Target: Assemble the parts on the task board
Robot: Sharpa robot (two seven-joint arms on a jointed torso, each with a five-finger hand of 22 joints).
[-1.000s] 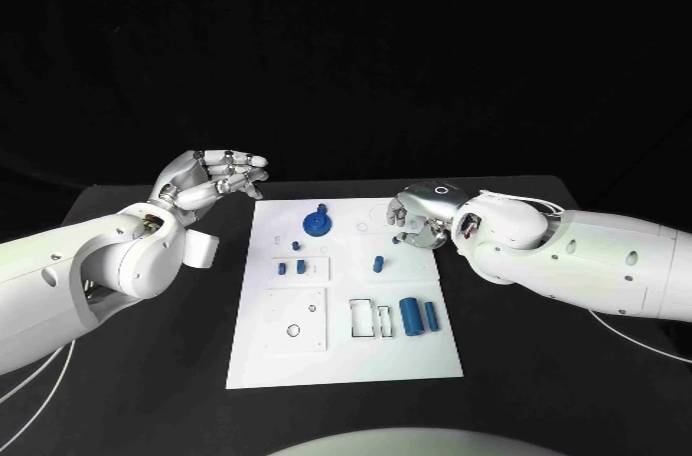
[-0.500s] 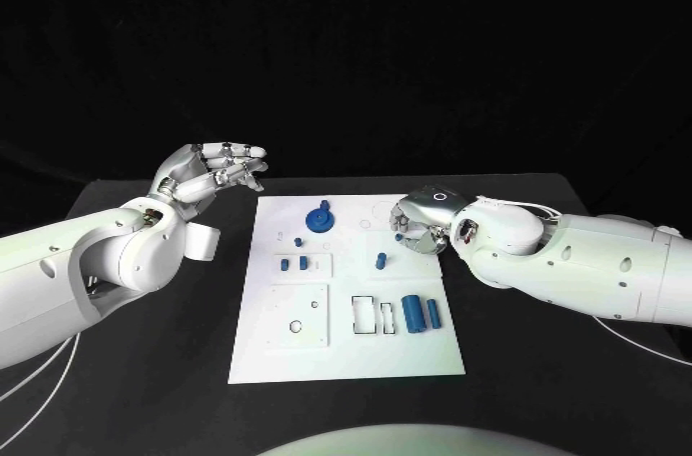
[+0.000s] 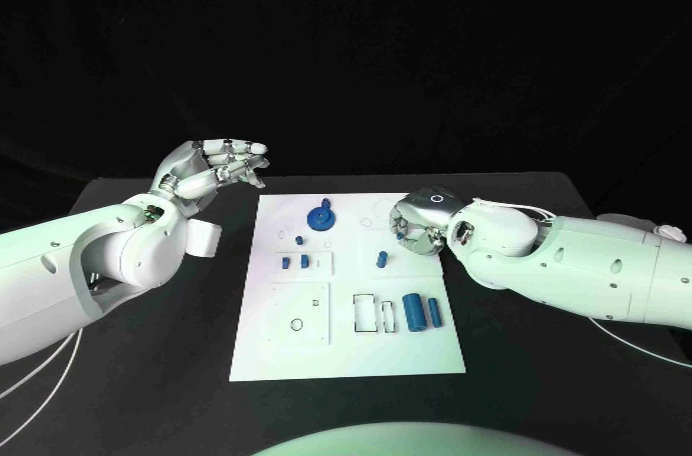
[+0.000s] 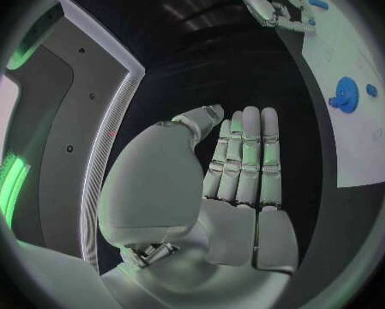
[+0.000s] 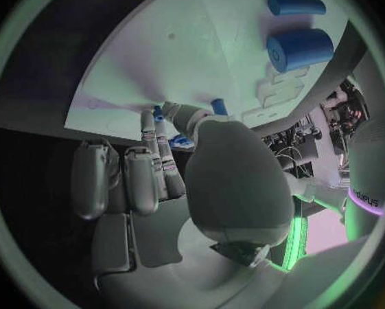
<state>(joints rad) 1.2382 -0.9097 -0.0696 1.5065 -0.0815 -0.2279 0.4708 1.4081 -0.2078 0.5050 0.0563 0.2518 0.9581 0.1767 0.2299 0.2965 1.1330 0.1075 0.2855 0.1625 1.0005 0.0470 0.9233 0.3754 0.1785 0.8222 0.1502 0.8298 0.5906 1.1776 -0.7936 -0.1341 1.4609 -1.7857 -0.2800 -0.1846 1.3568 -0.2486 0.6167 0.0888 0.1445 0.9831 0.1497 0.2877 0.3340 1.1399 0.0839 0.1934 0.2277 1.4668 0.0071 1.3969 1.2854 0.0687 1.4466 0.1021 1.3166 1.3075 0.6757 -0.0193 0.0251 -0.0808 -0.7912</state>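
Now the right hand (image 3: 418,226) works at the task board's (image 3: 346,351) right edge, far half.
Its fingers (image 5: 160,159) curl down around one small blue part (image 5: 182,141) on the board; whether it is actually pinched I cannot tell. To do this well, I judge it should settle the grip on a single part before lifting, wrist steady, avoiding the peg (image 3: 379,260) just left. Two blue cylinders (image 3: 418,313) lie nearer on the board. The left hand (image 3: 216,168) hovers off the board's far-left corner, fingers side by side, holding nothing.
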